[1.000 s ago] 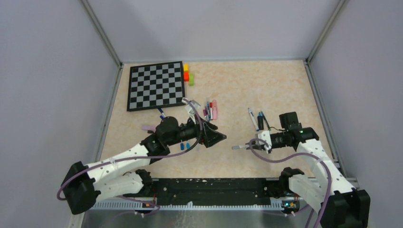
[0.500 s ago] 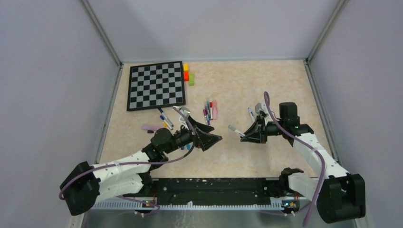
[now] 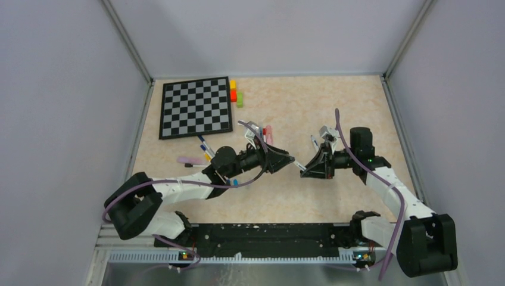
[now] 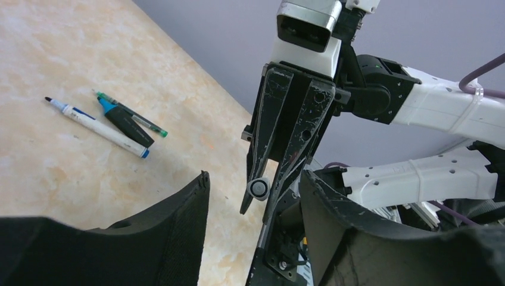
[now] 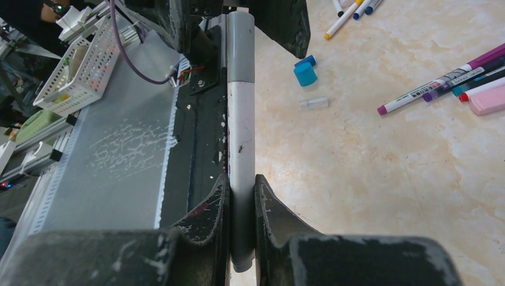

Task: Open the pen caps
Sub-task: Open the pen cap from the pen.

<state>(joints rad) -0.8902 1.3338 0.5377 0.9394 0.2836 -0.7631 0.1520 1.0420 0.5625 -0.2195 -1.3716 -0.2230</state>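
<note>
My right gripper [image 5: 241, 196] is shut on a pen [image 5: 241, 137] with a white barrel and a grey cap [image 5: 240, 47], held level above the table and pointing left. In the top view the right gripper [image 3: 309, 167] faces my left gripper [image 3: 286, 162], nearly tip to tip. The left gripper [image 4: 253, 208] is open. The round grey cap end [image 4: 258, 189] sits in the gap between its dark fingers [image 4: 178, 238], with space on both sides. Its fingers [image 5: 283, 24] flank the cap in the right wrist view.
Loose blue caps [image 5: 305, 72] and a clear cap [image 5: 314, 102] lie below the held pen. Several pens [image 3: 262, 136] with a pink highlighter [image 5: 488, 98] lie mid-table; three pens [image 4: 116, 122] lie behind the right arm. Chessboard [image 3: 195, 107] and coloured blocks [image 3: 235, 93] sit at the back left.
My left gripper has swung right to meet the held pen's cap, its jaws narrower. The right gripper lifted the pen and turned it leftward a second ago, then held still.
</note>
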